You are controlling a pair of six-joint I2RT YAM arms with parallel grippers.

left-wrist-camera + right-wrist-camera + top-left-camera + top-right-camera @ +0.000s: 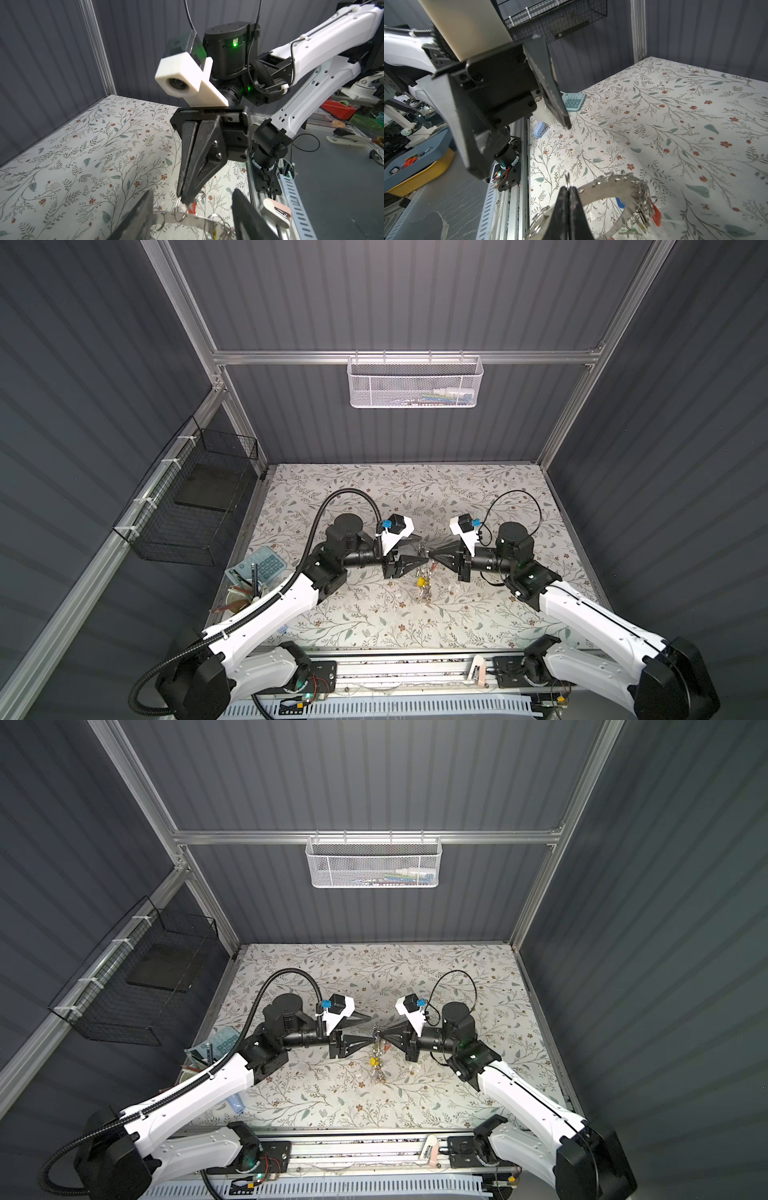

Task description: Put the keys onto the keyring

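The right gripper (568,188) is clenched on 1 small wire ring (567,179) on the keyring (610,193), holding it up above the table (675,124). The keys (655,215) hang at the keyring's rim. The left gripper (420,550) is released, with 1 finger on each side of the keyring. Far behind the keyring hangs a white basket (415,383).

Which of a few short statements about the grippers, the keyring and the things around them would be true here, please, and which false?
1. The right gripper is shut on a small wire ring at the keyring rim. True.
2. The left gripper is clamped on the keyring. False: its jaws stand open.
3. The calculator lies on the right arm's side. False: it lies on the left arm's side, beside the white pencil cup.
4. A white mesh basket hangs from the back rail. True.
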